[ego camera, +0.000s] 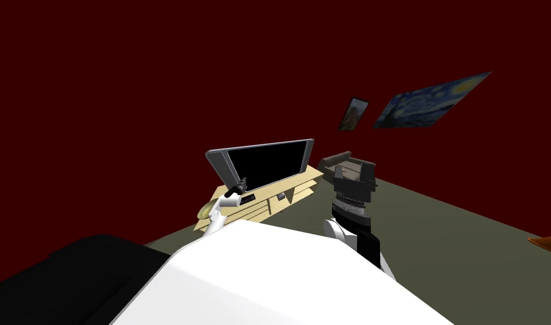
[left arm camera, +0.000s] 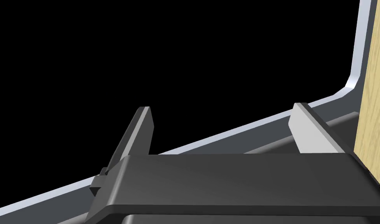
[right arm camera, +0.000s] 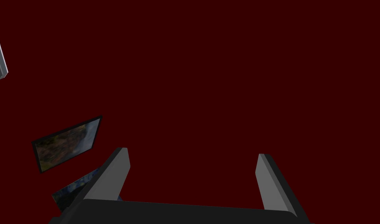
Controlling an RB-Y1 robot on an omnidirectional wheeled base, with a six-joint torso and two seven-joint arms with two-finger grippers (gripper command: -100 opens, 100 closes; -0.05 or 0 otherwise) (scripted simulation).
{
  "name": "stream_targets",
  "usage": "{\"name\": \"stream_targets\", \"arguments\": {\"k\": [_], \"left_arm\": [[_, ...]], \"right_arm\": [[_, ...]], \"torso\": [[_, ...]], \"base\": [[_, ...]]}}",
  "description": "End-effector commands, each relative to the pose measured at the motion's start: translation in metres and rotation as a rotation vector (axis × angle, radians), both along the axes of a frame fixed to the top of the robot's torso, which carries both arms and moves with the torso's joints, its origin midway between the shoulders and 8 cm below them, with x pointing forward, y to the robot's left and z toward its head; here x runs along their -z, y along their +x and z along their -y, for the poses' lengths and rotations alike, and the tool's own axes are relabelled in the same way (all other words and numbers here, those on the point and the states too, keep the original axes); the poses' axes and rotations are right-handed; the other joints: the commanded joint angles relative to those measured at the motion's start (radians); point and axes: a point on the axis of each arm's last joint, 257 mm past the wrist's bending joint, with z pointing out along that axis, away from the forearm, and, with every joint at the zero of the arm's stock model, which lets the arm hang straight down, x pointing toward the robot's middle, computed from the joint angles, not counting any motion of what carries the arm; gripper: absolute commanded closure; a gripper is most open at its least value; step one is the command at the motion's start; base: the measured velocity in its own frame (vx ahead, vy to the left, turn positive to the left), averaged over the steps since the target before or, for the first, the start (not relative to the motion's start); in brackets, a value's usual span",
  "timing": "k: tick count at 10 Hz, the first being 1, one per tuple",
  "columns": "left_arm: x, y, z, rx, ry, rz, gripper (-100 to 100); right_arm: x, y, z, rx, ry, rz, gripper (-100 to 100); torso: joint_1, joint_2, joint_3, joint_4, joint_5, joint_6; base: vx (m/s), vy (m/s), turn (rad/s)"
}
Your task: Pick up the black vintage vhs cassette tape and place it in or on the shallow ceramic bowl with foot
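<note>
Left gripper (left arm camera: 220, 111) and right gripper (right arm camera: 193, 155) gape empty; flat black cassette (ego camera: 247, 199) lies on pale wood-grain stand (ego camera: 300, 181)

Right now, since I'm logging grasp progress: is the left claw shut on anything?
No, the left claw stands open with nothing between its fingers, facing the TV screen.

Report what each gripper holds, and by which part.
Nothing is held. The left gripper is open and empty before the TV; the right gripper is open and empty too.
</note>
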Motion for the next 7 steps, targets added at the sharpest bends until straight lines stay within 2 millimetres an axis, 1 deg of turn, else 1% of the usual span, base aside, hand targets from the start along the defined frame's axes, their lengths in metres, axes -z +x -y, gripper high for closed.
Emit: {"name": "stream_targets", "arguments": {"k": [1, 2, 4, 7], "left_arm": [[0.016, -0.003, -0.004, -0.016, -0.027, -0.055, -100], [0.027, -0.003, -0.007, -0.034, -0.062, -0.085, -100], [0.037, -0.009, -0.007, -0.041, -0.071, -0.128, -100], [0.065, -0.016, -0.012, -0.083, -0.15, -0.223, -100]], "right_arm": [[0.0, 0.0, 0.0, 0.0, 0.0, 0.0, 0], [0.0, 0.0, 0.0, 0.0, 0.0, 0.0, 0], [0.0, 0.0, 0.0, 0.0, 0.0, 0.0, 0], [0.0, 0.0, 0.0, 0.0, 0.0, 0.0, 0]], "torso": [[0.0, 0.0, 0.0, 0.0, 0.0, 0.0], [0.0, 0.0, 0.0, 0.0, 0.0, 0.0], [0.0, -0.001, 0.0, 0.0, 0.0, 0.0], [-0.001, -0.001, 0.0, 0.0, 0.0, 0.0]], "base": [[-0.018, 0.024, -0.042], [-0.018, 0.027, -0.085], [-0.009, 0.018, -0.021], [-0.012, 0.022, -0.066]]}}
